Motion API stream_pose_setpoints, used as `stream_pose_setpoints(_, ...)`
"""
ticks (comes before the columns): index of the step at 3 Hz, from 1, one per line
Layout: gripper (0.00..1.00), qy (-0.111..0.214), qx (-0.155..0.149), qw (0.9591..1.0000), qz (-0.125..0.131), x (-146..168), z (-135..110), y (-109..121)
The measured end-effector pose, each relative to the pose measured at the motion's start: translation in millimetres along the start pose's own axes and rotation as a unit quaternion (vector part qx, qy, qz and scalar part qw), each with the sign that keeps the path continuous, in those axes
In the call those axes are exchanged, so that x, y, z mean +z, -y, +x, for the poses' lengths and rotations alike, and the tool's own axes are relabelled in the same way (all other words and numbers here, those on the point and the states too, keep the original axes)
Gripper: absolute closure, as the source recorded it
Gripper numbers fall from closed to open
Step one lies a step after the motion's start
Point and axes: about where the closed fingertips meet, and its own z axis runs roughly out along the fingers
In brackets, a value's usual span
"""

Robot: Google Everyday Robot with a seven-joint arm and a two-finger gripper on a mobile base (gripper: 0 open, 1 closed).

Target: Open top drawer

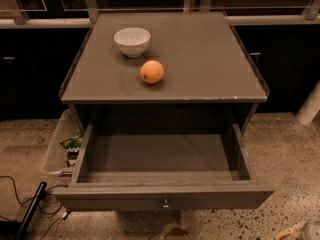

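The top drawer (125,200) of the grey cabinet is pulled far out toward me. Its grey box is empty inside. A small round metal knob (165,202) sits at the centre of its flat front panel. My gripper (289,232) shows only as a yellowish tip and a pale wrist at the bottom right corner of the camera view. It is low, to the right of the drawer's front right corner, and apart from it. The lower drawers are hidden under the open one.
A white bowl (132,40) and an orange (152,71) sit on the cabinet top (210,59). A clear plastic bin (54,151) with a green packet hangs at the cabinet's left side. Black cables (15,194) lie on the speckled floor. A white post (311,106) stands at right.
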Motion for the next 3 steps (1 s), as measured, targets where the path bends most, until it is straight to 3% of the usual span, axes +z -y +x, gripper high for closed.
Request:
stream_pose_setpoints(2,0.04,0.0,0.0,1.0,0.0,0.0,0.0,0.1)
stream_pose_setpoints(3,0.0,-0.01,-0.015,0.9998,0.003,2.0,-4.2,16.6)
